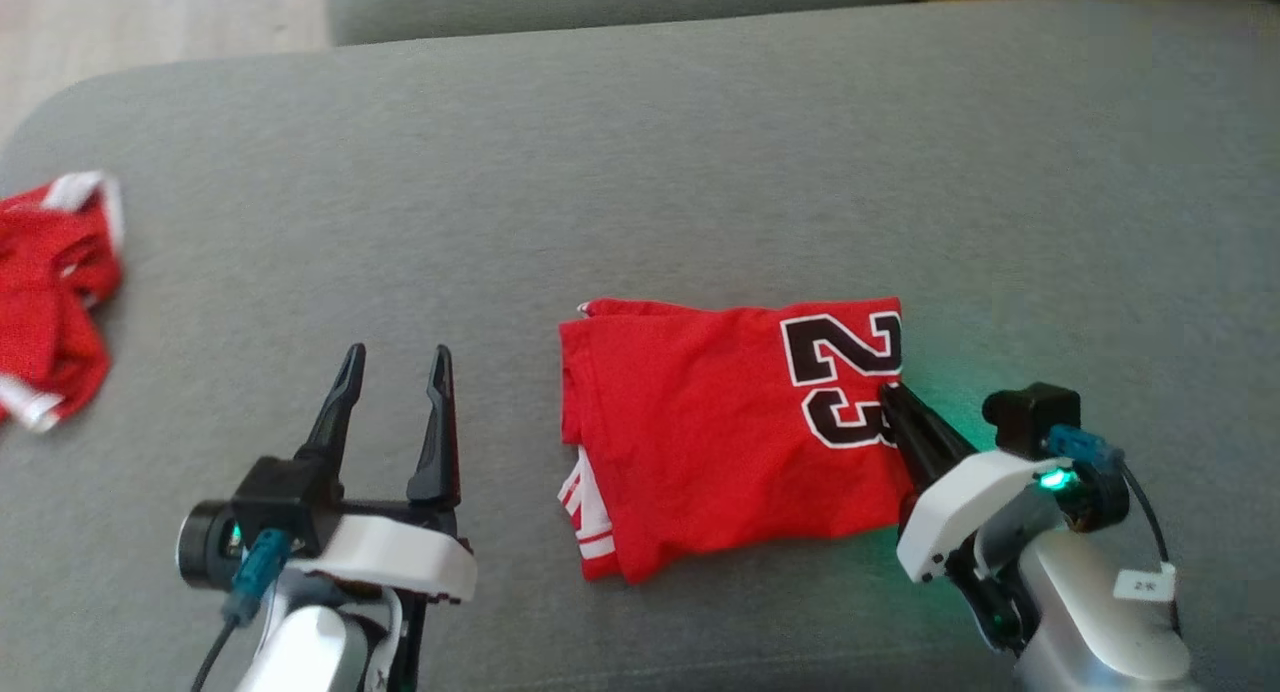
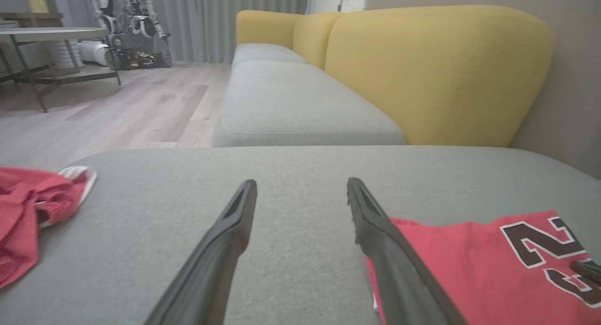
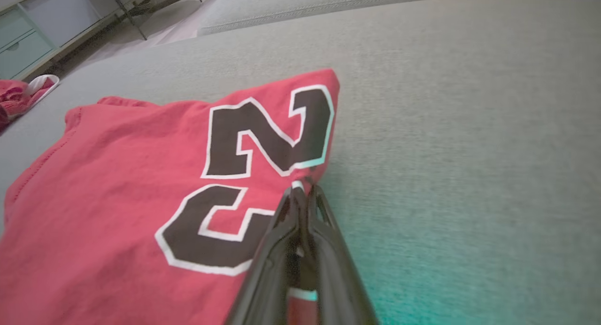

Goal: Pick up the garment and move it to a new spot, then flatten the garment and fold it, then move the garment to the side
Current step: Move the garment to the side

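Garment [image 1: 720,432]: a folded red jersey with a black, white-edged number 23. It lay flat on the grey cushion [image 1: 700,172], right of centre and toward the near edge.
Right gripper [image 1: 888,390]: positioned at the garment's right edge, beside the lower digit. Its fingers [image 3: 324,231] were closed together, with a fold of the fabric edge pinched between them.
Left gripper [image 1: 398,357]: positioned left of the garment, over bare cushion. Its fingers [image 1: 340,402] were spread wide and held nothing.
Second garment [image 1: 50,292]: crumpled red cloth with white trim, at the far left of the cushion and well apart from the jersey.
Head view: showed both grippers, the jersey's full outline, the white stripes [image 1: 590,507] at its near left corner, and a green lamp [image 1: 1050,480] on the right wrist.
Left wrist view: showed the yellow backrest [image 2: 436,71], a wooden floor [image 2: 141,104] and another robot [image 2: 131,24] far off. One finger overlapped the jersey's left edge; contact could not be determined.
Right wrist view: showed the pinch at close range, with a white strip of cloth between the closed fingers and a teal glow on the cushion to the right.
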{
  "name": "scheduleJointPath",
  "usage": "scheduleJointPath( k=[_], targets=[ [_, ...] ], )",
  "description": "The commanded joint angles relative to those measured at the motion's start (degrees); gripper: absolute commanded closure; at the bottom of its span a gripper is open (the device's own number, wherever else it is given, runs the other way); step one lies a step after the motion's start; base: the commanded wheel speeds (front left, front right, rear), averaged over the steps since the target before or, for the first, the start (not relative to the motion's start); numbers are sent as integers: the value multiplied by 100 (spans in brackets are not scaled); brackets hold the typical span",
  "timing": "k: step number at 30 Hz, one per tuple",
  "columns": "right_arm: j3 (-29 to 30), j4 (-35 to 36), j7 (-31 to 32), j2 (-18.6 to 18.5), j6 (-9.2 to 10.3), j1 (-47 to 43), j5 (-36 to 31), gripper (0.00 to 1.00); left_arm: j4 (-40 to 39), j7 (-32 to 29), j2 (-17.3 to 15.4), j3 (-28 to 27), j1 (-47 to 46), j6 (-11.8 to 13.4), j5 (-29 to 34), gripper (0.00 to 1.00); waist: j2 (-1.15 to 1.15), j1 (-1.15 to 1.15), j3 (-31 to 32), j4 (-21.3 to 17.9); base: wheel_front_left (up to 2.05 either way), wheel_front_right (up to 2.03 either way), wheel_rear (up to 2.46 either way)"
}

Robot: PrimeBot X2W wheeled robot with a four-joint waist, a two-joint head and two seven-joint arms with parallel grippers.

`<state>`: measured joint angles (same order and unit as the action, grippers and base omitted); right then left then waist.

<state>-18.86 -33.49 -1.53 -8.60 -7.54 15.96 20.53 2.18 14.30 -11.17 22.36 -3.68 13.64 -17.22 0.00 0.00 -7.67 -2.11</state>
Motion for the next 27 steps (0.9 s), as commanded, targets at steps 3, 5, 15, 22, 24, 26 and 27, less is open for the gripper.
scheduleJointPath(
  k=[3,5,15,22,24,26,27],
  targets=[
    [-217,67,-129,-125,5,275,100,100,-234,69,-127,-230,-208,15,64,0,0,0,-62,-553,0,0,0],
    [-278,16,-166,-157,5,380,141,100,-252,63,-147,-213,-245,2,79,0,0,0,-109,-704,0,0,0],
    [-81,-429,-498,-487,5,1379,376,100,-430,-60,-200,-85,-661,-40,226,0,0,0,-712,-1122,0,0,0],
    [319,-1039,-730,-943,5,2067,493,100,-486,-131,-213,20,-936,-84,327,0,0,0,-1169,-1232,0,0,0],
    [409,-1241,-778,-1128,5,2262,516,100,-489,-143,-226,51,-1041,-119,353,0,0,0,-1318,-1262,0,0,0],
    [466,-1394,-840,-1288,5,2423,561,100,-484,-148,-236,80,-1151,-156,378,0,0,0,-1459,-1297,0,0,0],
    [466,-1465,-853,-1377,5,2485,538,100,-487,-158,-235,100,-1203,-168,394,0,0,0,-1534,-1316,0,0,0]
  ],
)
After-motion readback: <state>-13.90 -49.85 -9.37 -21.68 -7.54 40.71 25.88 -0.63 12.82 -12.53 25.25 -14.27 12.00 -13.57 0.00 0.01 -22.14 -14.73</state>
